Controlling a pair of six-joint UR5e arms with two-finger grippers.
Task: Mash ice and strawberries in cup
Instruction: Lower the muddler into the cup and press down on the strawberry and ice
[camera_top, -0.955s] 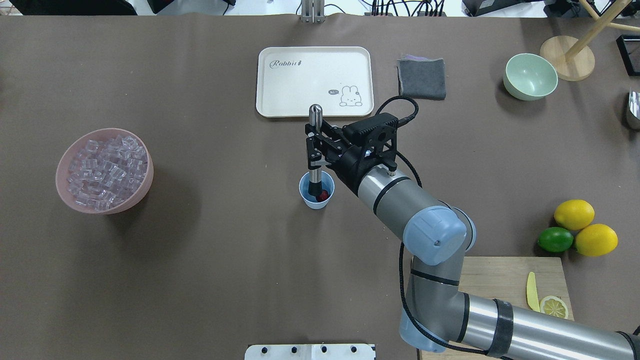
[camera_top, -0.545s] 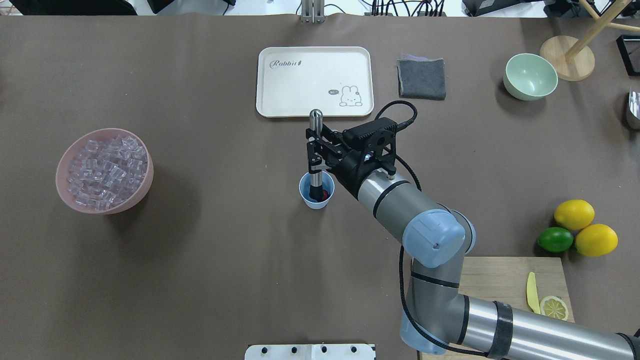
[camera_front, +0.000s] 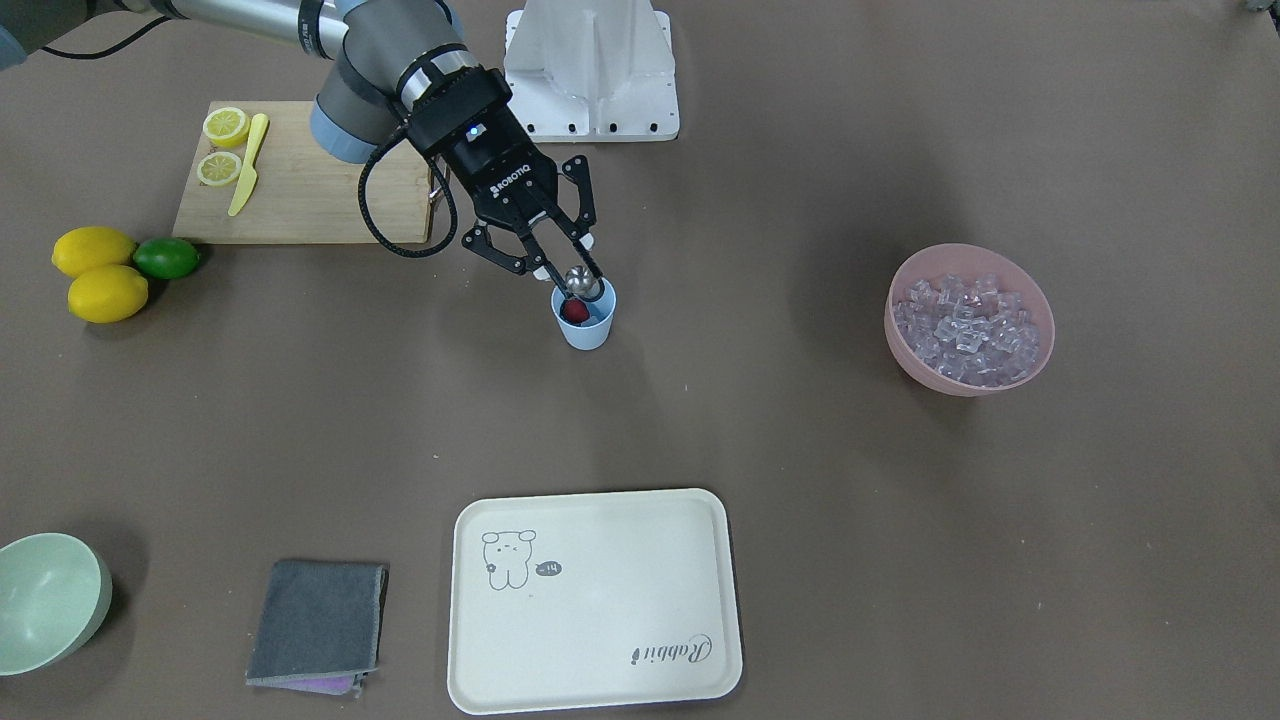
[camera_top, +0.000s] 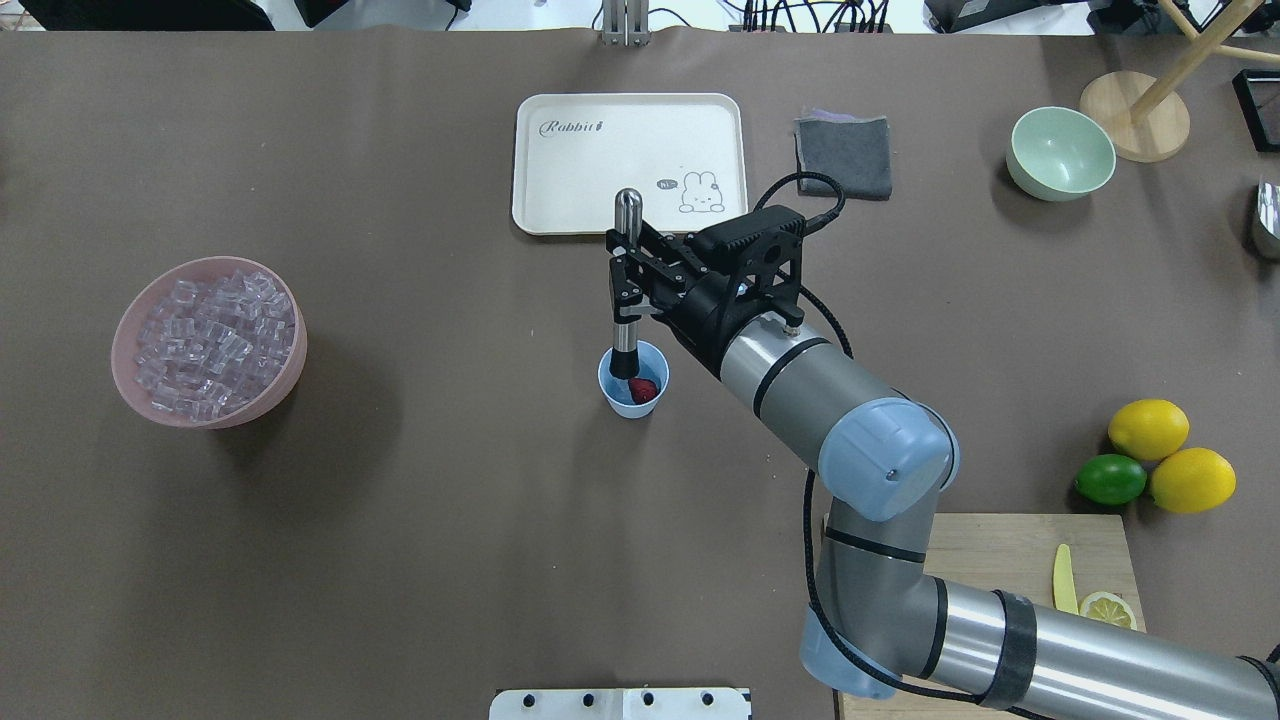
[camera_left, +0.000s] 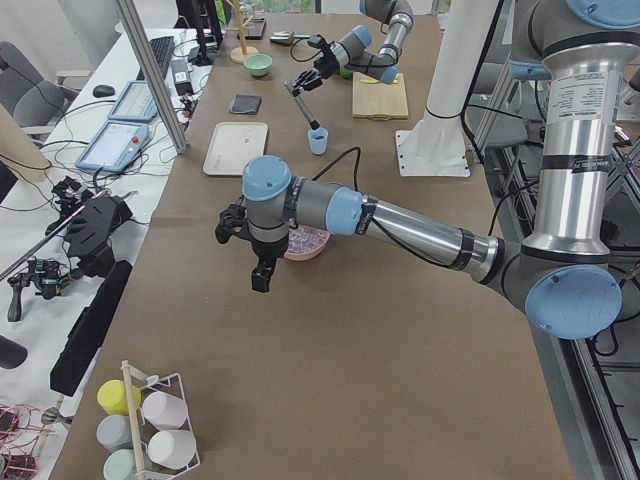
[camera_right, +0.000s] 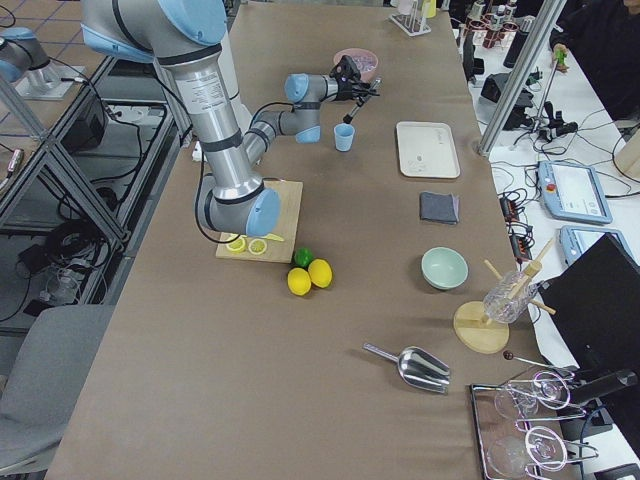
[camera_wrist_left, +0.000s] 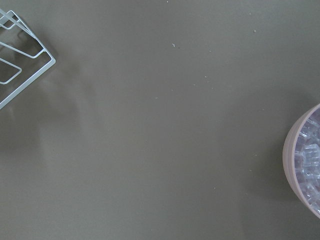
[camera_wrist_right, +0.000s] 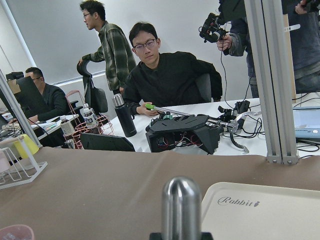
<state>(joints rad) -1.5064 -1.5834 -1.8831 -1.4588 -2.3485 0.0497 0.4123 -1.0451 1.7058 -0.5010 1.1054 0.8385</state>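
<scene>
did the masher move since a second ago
Yes. The masher in the right claw rose: its top now reaches further over the tray edge in the overhead view, tip still inside the cup.

Cup (camera_front: 586, 333) contents partly behind muddler (camera_front: 582, 281)

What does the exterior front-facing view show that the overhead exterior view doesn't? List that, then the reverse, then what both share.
Front-facing only: two lemon halves on the fully visible cutting board.
Overhead only: the round wooden stand base, and the muddler seen along its length.
Both: the right end effector shut on the muddler, whose tip is in the light blue cup with the strawberry, and the pink bowl of ice.
</scene>
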